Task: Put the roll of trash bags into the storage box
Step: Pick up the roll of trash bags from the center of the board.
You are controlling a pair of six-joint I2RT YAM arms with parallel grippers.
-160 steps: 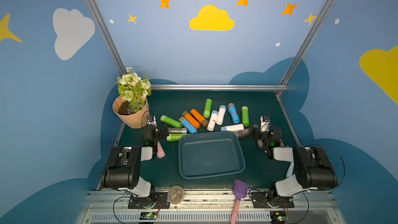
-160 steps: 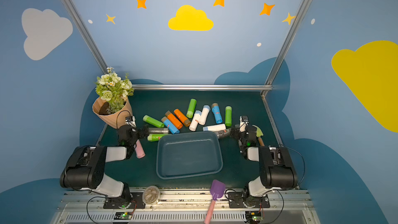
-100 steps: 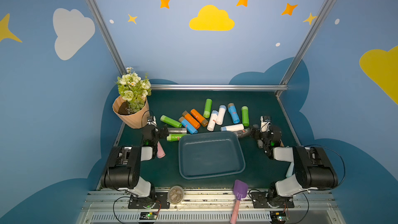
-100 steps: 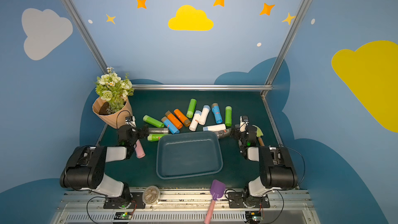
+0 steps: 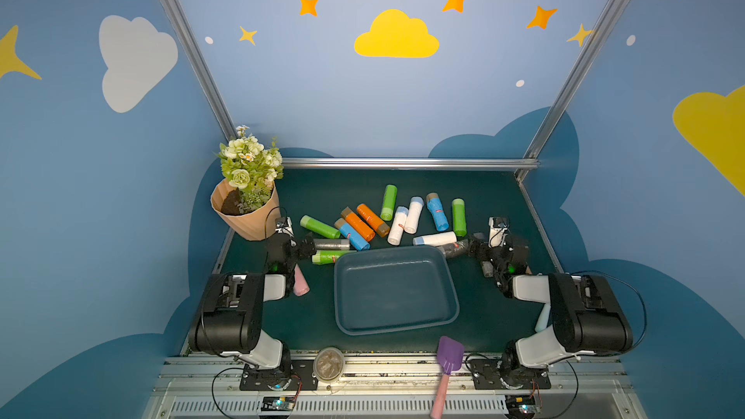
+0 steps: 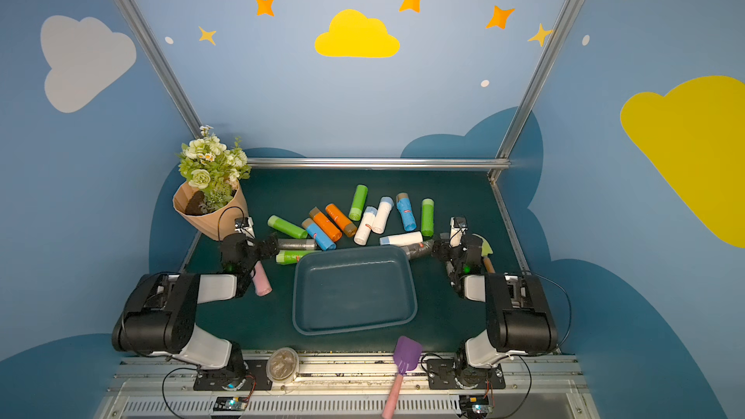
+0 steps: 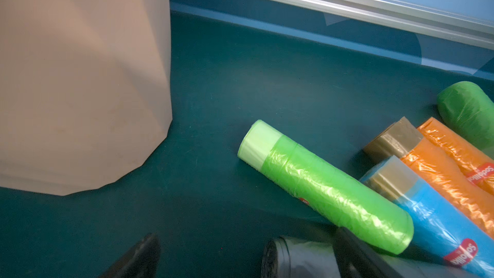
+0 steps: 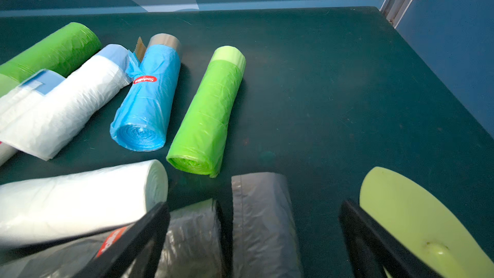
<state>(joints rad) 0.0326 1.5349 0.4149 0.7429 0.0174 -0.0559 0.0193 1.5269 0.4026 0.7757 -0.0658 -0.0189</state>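
Note:
The dark blue-teal storage box sits empty mid-table in both top views. Behind it lie several rolls of trash bags in green, blue, orange, white and grey. My left gripper is low over the table at the box's far left corner. In the left wrist view it is open, and the end of a grey roll lies between its fingers. My right gripper is at the box's far right corner. It is open around two grey rolls lying side by side.
A tan flower pot stands at the back left, close to the left gripper. A pink roll lies under the left arm. A pale green scoop lies beside the right gripper. A purple shovel and a round cup sit at the front edge.

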